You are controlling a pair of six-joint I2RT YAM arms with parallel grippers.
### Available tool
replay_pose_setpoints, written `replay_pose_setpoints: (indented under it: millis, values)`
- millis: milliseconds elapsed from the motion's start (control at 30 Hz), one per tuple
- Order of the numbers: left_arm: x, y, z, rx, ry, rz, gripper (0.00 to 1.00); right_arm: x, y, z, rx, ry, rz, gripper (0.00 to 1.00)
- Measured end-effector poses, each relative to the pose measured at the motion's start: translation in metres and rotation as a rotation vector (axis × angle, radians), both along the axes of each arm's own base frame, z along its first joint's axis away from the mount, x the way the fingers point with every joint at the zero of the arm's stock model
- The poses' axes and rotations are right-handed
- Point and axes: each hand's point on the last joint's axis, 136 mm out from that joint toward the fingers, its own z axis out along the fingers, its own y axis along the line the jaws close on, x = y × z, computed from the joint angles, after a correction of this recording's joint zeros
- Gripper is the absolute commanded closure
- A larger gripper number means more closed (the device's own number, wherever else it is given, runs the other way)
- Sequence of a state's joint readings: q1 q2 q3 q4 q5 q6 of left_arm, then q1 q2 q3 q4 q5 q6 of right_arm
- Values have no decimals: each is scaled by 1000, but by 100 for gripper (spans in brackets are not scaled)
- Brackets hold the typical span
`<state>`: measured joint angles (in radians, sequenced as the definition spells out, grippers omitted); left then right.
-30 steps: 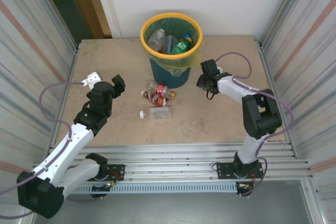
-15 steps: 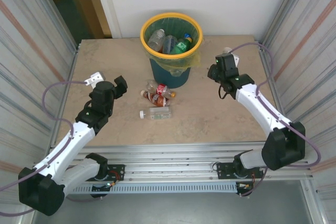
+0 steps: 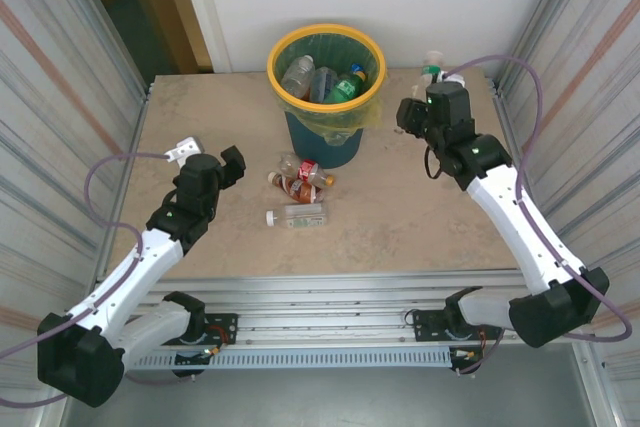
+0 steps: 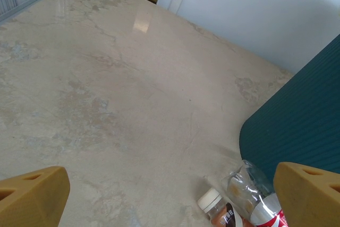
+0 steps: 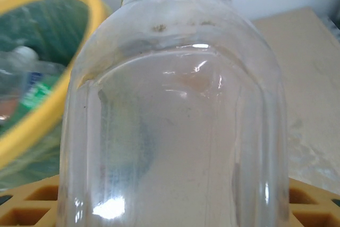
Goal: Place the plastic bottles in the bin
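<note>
A: Tabletop (image 3: 400, 217) and bin (image 3: 326, 29)?
B: Bin at the far edge, bottles (image 3: 322, 82) inside. Right jaws clenched on a clear bottle (image 5: 175, 131), aloft just right of its rim.
A: Handling?
B: Judged light, thin-walled, slick, crushable; grip mid-body.
A: Obstructions?
B: Left jaws released, empty, near loose bottles (image 3: 298, 182) lying before the bin; nothing seems to block the drop.
</note>
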<state>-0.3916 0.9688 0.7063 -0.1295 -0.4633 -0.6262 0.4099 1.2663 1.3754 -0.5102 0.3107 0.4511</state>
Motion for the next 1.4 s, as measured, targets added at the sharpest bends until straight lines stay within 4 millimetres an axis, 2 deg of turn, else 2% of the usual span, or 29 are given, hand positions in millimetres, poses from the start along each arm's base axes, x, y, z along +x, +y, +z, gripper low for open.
replay_pose_setpoints:
  millis: [67,167,567,933,1067,1400]
  values:
    - [0,0,0,0,1,0,1,1,13,17,-3,-34,38,51]
    - [0,0,0,-3,0,1,1,6,32,32,-15,-61,86,52]
    - [0,-2,-1,-18,1,-2,1,33,100,43,-39,-64,240,51]
    - [-3,-1,-12,-32,14,5,1,71,137,62,-43,-93,289,52]
    - [-3,-1,-12,-33,14,5,1,85,147,58,-55,-82,297,52]
    - [-3,-3,-12,-37,14,-5,1,116,167,24,-101,-14,307,52]
